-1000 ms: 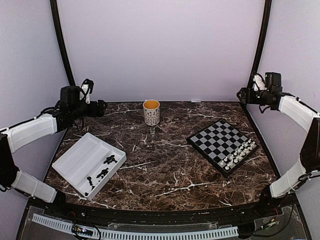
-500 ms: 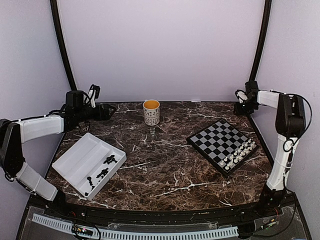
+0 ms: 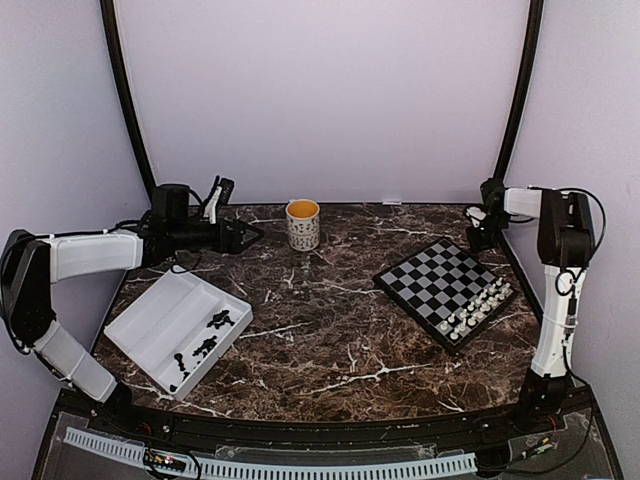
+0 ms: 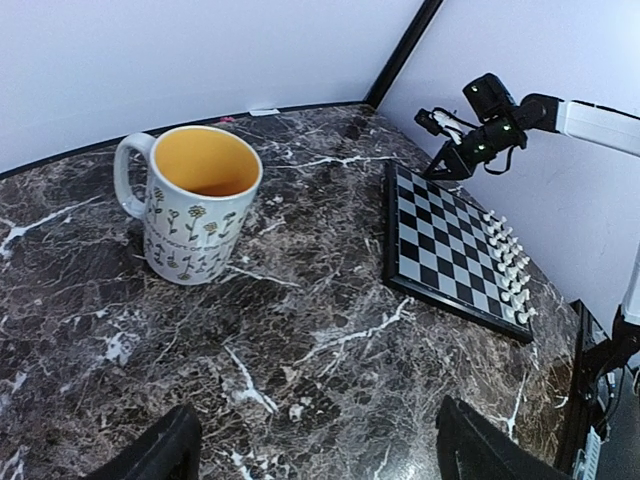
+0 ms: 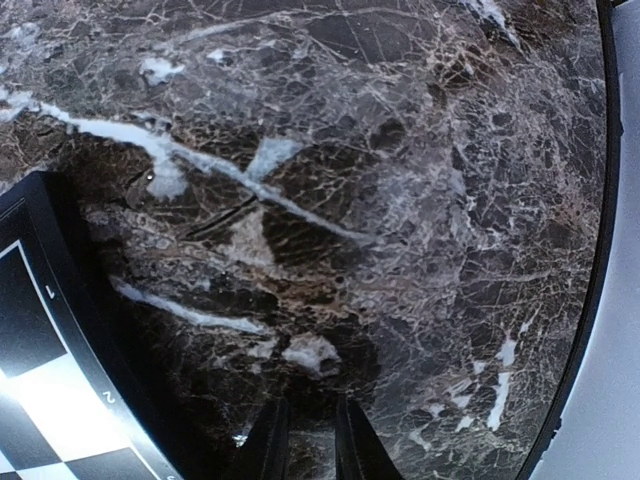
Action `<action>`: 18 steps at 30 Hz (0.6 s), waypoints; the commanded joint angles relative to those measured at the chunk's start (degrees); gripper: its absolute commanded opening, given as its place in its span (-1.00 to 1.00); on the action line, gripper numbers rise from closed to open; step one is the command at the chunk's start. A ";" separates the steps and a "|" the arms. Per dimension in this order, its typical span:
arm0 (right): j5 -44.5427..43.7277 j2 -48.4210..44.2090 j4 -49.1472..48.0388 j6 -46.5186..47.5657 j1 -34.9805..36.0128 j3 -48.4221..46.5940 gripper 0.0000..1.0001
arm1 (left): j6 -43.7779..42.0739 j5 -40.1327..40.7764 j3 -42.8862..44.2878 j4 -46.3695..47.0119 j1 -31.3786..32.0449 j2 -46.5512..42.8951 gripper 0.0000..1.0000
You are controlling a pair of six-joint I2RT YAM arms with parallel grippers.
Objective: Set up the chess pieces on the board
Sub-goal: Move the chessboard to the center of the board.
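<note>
Right now, best next pick looks like the black chess pieces (image 3: 220, 320): lying on their sides in the white tray (image 3: 150, 315), in the compartment along its side facing the table's middle, near the near-left corner of the tabletop (image 3: 330, 345). Roughly three dark clumps; too small to tell types or exact long axes, but seemingly skewed to the tray walls.

Key geometry: left gripper (image 3: 240, 238) hovering beyond the tray's far side, close to the far edge, pointing right toward the mug (image 3: 303, 225). So target back toward the near edge, below and behind the fingertips. Spread wide, nothing between the pads in the wrist view. Clearly the nearer arm; probably needs pulling back and tipping down over the tray.

Right gripper (image 5: 308, 415) at the far-right corner, just off the far corner of the board (image 3: 435, 275), well apart from the tray. Drawn narrow, slim gap, holding nothing.

Board set diamond-wise by the right edge, with white chess pieces (image 3: 478, 308) standing in two rows along the side facing the near-right corner. Opposite side, facing the mug, bare; presumably meant for black.

Materials: glossy hard plastic chessmen, tiny and rounded, likely to roll or squirt from a pinch. Thin moulded tray, low dividers, little finger room. Slick marble-look top. Flat board, black and silver-grey checks, thin black rim. Ceramic mug, floral print, orange inside.
</note>
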State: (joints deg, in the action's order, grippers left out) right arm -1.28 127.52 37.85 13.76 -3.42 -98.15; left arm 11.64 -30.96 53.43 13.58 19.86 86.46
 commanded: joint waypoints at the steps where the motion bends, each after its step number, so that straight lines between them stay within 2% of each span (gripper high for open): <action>1: 2.74 0.56 2.54 4.56 0.70 1.47 -0.65 | -0.08 -4.24 1.75 1.02 0.98 -0.46 0.67; 18: 5.14 -4.14 -1.72 10.76 15.87 13.93 -0.71 | 0.98 -4.44 3.17 -0.84 3.48 0.39 0.67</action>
State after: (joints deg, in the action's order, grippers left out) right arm 0.51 122.34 31.94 22.41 8.56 -88.20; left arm 12.05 -34.06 55.13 13.17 23.16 86.89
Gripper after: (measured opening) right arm 0.143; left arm 0.833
